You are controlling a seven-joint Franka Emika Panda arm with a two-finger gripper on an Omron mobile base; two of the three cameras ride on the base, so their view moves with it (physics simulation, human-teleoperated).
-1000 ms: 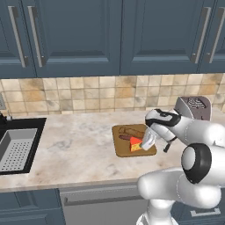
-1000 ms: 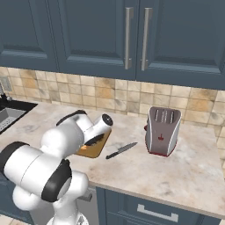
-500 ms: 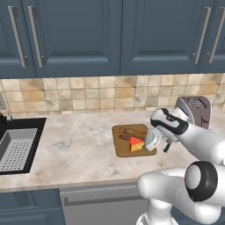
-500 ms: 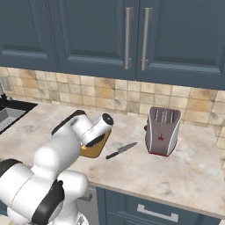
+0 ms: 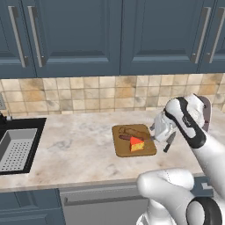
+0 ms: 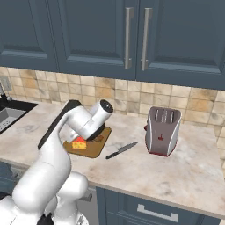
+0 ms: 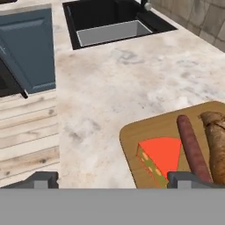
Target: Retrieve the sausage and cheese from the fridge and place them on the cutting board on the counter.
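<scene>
The brown cutting board (image 5: 147, 151) lies on the beige counter (image 5: 79, 149). On it rest the yellow-orange cheese (image 5: 136, 144) wedge and, just behind it, the thin dark red-brown sausage (image 5: 125, 137). My gripper (image 5: 154, 133) hovers over the board's right edge, open and holding nothing. In the hand view the cheese (image 7: 160, 154) and sausage (image 7: 193, 147) lie side by side on the cutting board (image 7: 140, 132), close to my right fingertip (image 7: 189, 178), with my gripper (image 7: 114, 180) spread wide. From the right base view the cheese (image 6: 79, 143) shows beneath my hand. The fridge is out of view.
A brown lumpy item (image 7: 215, 140) lies on the board beyond the sausage. A black knife (image 6: 121, 150) rests on the counter right of the board, and a silver toaster (image 6: 162, 130) stands further right. The black sink (image 5: 17, 145) sits at the far left.
My hand has drawn back to the right and up from over the board. The cheese and sausage stay where they were on the board.
</scene>
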